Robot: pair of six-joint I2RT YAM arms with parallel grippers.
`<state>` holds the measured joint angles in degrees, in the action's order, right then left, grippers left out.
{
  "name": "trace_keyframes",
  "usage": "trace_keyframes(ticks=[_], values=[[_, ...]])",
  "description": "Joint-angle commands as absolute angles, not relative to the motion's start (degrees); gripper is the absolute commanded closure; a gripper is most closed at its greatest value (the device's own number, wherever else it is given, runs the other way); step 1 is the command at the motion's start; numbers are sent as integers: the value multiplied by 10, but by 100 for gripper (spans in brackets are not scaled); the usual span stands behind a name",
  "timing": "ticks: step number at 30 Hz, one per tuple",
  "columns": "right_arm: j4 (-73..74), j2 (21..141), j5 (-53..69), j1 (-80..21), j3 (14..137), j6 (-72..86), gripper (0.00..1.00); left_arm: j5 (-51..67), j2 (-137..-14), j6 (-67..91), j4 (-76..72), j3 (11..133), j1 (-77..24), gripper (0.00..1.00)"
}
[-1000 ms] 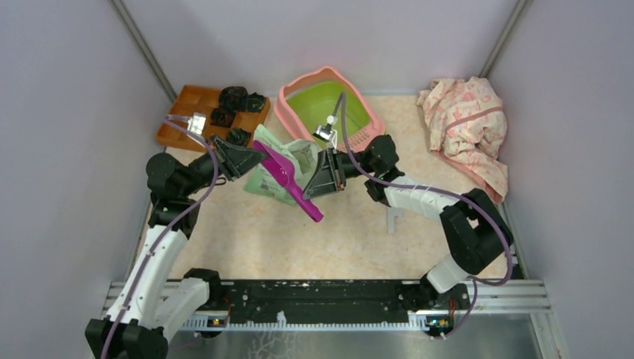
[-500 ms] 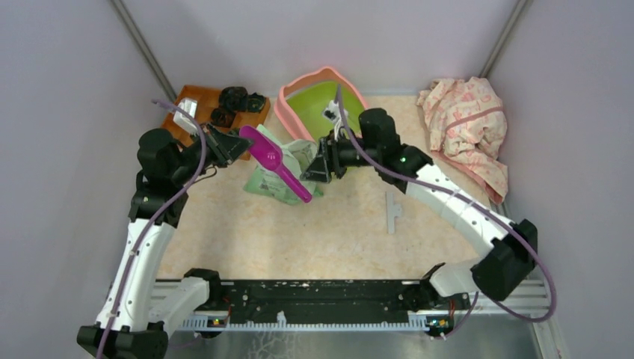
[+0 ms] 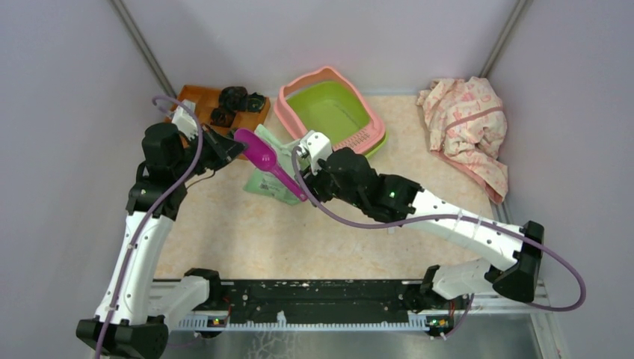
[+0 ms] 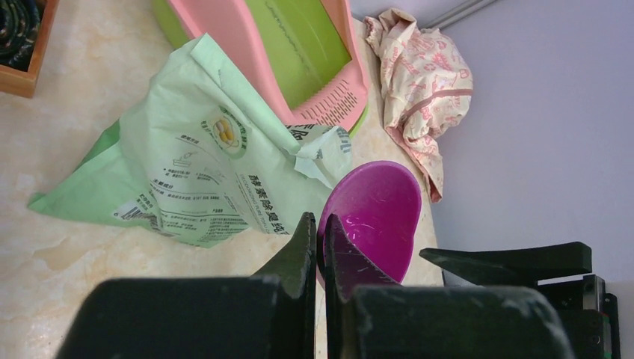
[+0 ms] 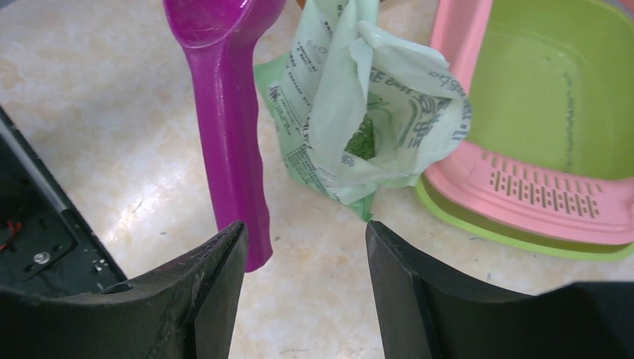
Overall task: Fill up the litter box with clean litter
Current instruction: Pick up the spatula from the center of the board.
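A magenta scoop (image 5: 224, 112) is shown beside an opened green bag (image 5: 329, 67) holding litter (image 5: 363, 140); the litter box (image 5: 538, 202) is set alongside.

Bag (image 4: 194, 164): dark Chinese print on pale green. One bold line of large characters near lower edge in left wrist view; too soft to read with certainty. Smaller text blocks above it illegible. Right wrist view: same print creased, unreadable.
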<state>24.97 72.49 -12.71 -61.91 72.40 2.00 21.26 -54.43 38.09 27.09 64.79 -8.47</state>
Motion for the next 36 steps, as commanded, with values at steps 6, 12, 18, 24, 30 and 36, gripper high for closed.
trace_keyframes(ticks=[6,12,18,24,30,36], values=[[207,766,-166,-653,781,-23,45,179,-540,396,289,653,-82,100],[197,780,-145,-664,796,-15,46,174,-544,393,285,650,-82,100],[206,805,-145,-667,829,-16,48,182,-546,395,274,646,-82,100],[210,846,-143,-667,855,-16,54,185,-546,395,274,649,-82,100],[217,880,-141,-667,869,-13,54,179,-543,392,273,646,-82,100],[203,896,-161,-667,867,-14,70,181,-541,393,270,643,-82,100]])
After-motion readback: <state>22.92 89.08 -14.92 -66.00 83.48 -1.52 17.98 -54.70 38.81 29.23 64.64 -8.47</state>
